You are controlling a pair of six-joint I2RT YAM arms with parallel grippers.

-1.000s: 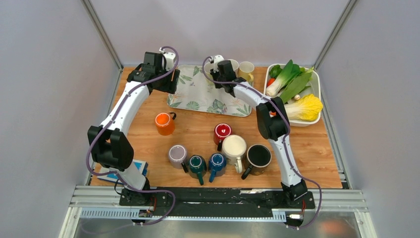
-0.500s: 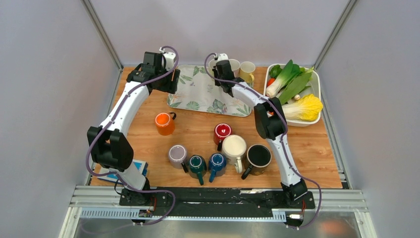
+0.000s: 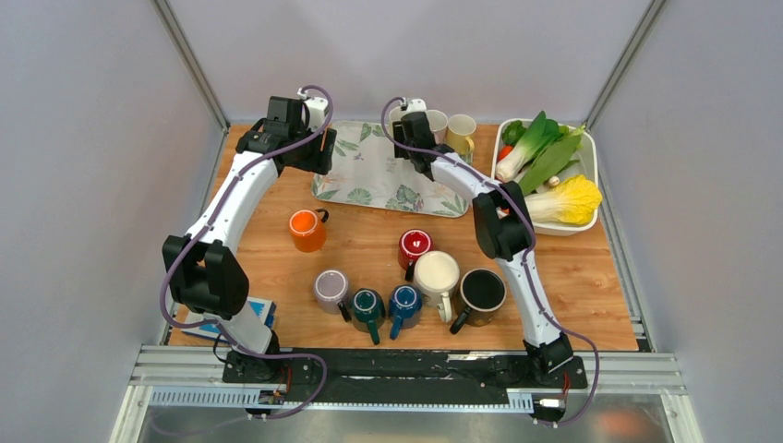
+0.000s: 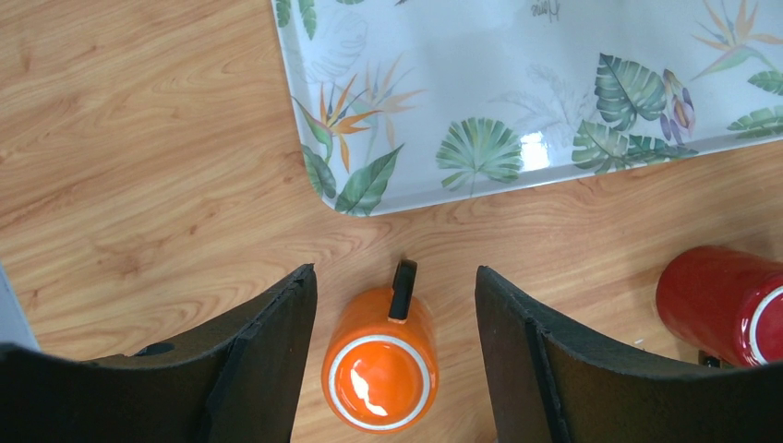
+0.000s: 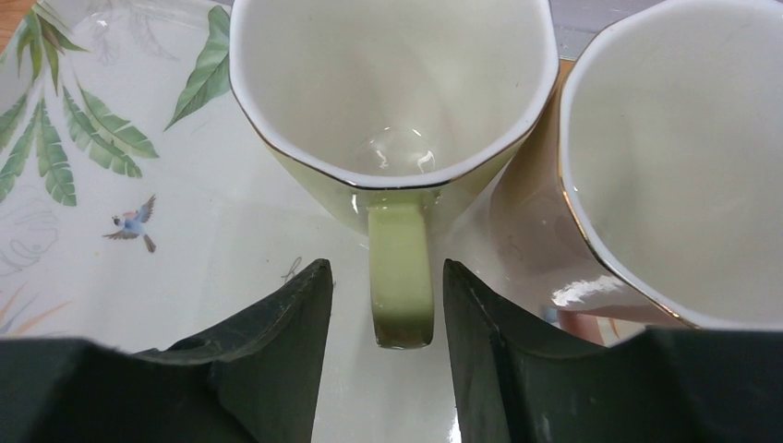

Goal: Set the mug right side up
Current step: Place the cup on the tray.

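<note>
Looks like release step: right claw [image 5: 386, 277] parted, clear of upright green mug [image 5: 392, 101] handle on tray [image 5: 175, 231]; next, back straight off without nudging beige mug [image 5: 665, 138]; left claw [image 4: 395, 277] wide, idle.

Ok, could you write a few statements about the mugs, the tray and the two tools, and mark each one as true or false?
1. The pale green mug stands on the tray with its opening up. True.
2. The right tool is shut on this mug's handle. False: its fingers stand apart, with a gap on each side of the handle.
3. The left tool is open, above the orange mug. True.
4. The vegetables lie on the tray. False: they lie in a white tub further right.
</note>
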